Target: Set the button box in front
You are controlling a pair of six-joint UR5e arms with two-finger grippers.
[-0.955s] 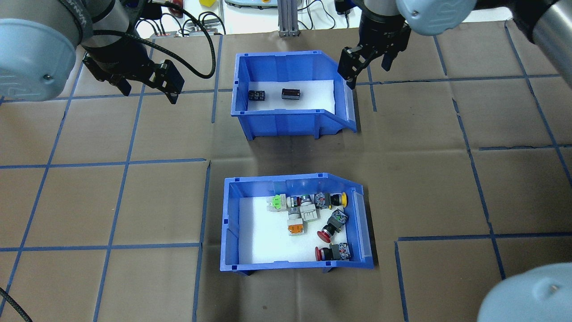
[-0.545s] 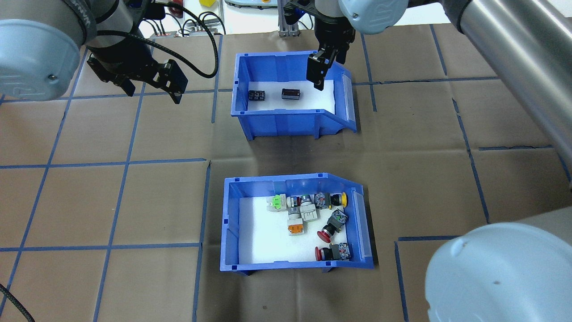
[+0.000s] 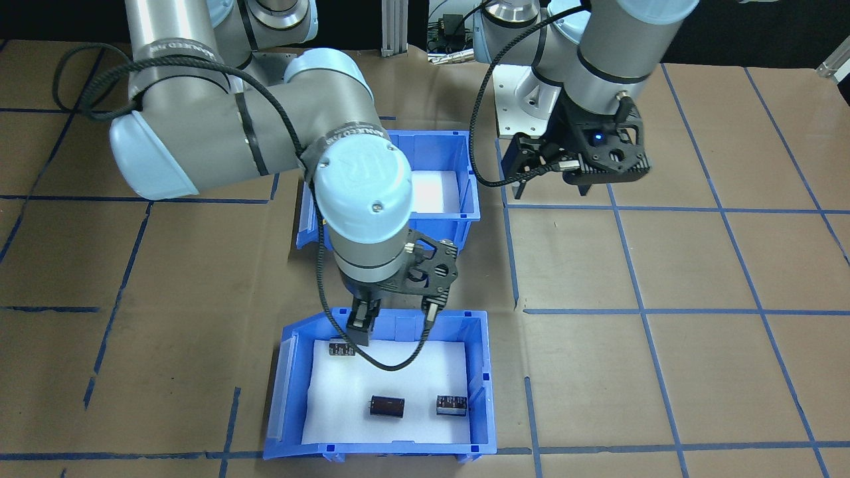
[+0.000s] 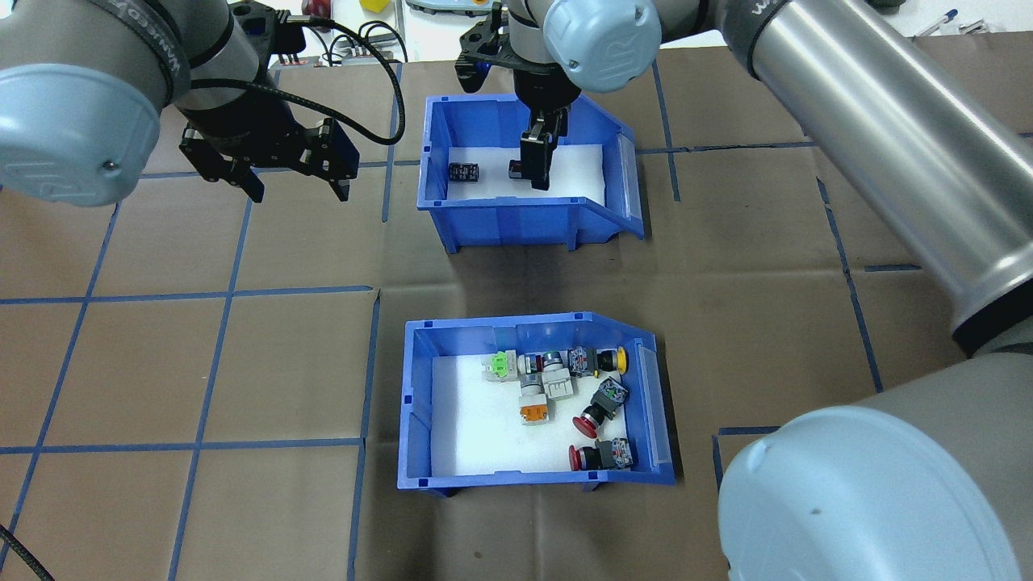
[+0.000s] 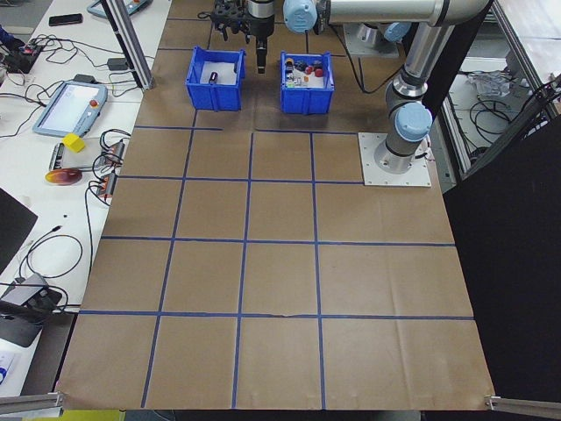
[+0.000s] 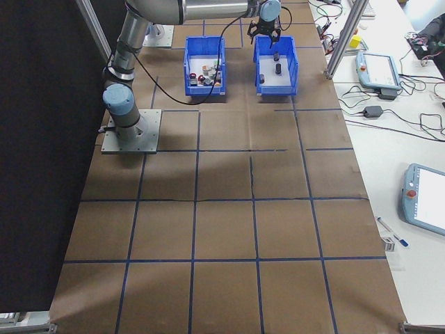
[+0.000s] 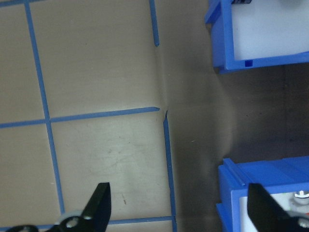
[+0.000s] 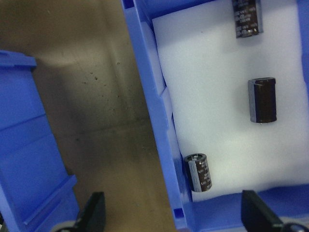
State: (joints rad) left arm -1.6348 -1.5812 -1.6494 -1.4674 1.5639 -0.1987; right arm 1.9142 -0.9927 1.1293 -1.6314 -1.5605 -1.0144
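Light: we see bright, even overhead lighting across the brown counter (image 4: 242,363)
Shadows: soft dark patches lie beside both blue bins in the wrist views
Glare: white foam liner (image 3: 435,189) washes out
Focus: the left tool (image 7: 178,210) fingers blur at the frame bottom
Side views: sharp, small detail

A robotics lab: taped paper-covered table (image 5: 280,263), teach pendants (image 6: 425,199), loose cables (image 5: 114,145), aluminium framing (image 6: 344,35).
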